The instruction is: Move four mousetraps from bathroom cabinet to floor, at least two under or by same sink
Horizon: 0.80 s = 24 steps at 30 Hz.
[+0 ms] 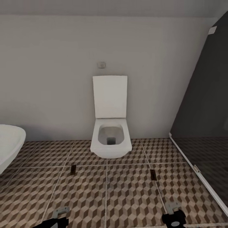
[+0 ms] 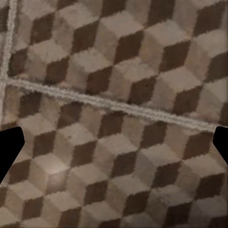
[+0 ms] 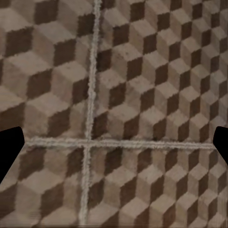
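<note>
Two mousetraps lie flat on the cube-patterned bathroom floor (image 1: 126, 196) as small dark rectangles: one (image 1: 73, 169) left of the toilet, the other (image 1: 153, 174) right of it. My left gripper (image 1: 60, 211) and right gripper (image 1: 172, 207) hang low at the near edge of the head view, well short of both traps. In the left wrist view the left gripper (image 2: 114, 147) is open over bare tiles. The right gripper (image 3: 114, 147) is also open, above a grout crossing. The cabinet is out of view.
A white wall-hung toilet (image 1: 110, 139) with its lid up stands against the grey wall ahead. A white sink's rim (image 1: 11, 142) juts in at the left. A dark glass shower screen (image 1: 202, 126) with a white floor rail closes off the right.
</note>
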Available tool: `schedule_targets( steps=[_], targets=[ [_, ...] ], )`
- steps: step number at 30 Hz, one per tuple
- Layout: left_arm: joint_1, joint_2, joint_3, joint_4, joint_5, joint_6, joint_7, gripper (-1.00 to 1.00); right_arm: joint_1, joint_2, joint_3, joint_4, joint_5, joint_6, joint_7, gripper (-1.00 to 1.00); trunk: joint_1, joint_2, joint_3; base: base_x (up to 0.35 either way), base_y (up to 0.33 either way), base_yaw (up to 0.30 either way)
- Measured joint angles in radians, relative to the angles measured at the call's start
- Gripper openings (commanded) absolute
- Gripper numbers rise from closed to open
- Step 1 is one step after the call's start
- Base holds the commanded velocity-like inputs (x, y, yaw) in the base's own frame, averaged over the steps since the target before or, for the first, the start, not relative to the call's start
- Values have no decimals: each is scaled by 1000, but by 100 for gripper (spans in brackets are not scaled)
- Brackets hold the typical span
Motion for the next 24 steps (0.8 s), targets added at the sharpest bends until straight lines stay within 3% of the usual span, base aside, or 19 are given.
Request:
schedule_targets(
  steps=[8, 18, 24],
  targets=[
    [13, -1, 0, 1, 3, -38, 0, 100, 46, 13, -1, 1, -8, -94, 46, 100, -31, 56, 25, 0, 0, 0],
    [26, -2, 1, 1, 3, -48, 0, 100, 98, 17, -2, 3, -13, -116, 187, 100, -69, 126, 56, 0, 0, 0],
    [38, -5, 1, 1, 3, -49, 0, 100, 126, 18, -3, 3, -13, -121, 222, 100, -92, 168, 75, 0, 0, 0]
  ],
)
